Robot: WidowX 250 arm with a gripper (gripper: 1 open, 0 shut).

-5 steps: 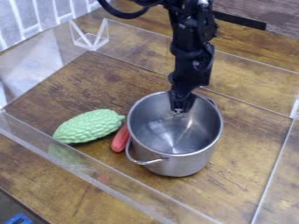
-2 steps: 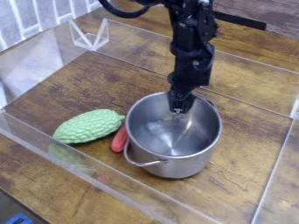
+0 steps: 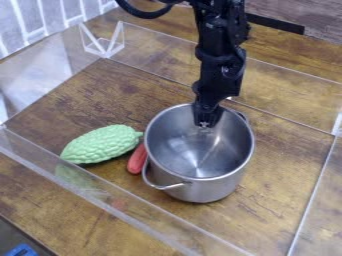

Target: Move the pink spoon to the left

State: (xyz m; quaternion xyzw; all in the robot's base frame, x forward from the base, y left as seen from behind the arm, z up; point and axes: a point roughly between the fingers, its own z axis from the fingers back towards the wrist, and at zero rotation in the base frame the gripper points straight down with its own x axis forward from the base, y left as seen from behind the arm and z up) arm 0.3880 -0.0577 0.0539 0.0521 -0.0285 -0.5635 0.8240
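The pink spoon (image 3: 136, 157) lies on the wooden table, wedged between the bumpy green vegetable (image 3: 100, 143) and the round steel pot (image 3: 198, 152); only a short reddish piece of it shows. My gripper (image 3: 203, 121) hangs straight down from the black arm over the pot's far rim, its tips just inside the pot. Its fingers are shut and nothing shows between them. The spoon is a pot's width to the left of the gripper and nearer the camera.
A clear plastic wall (image 3: 80, 190) runs along the table's near and left sides. A clear folded stand (image 3: 102, 40) sits at the far left corner. Bare wood lies left of the vegetable and behind the pot.
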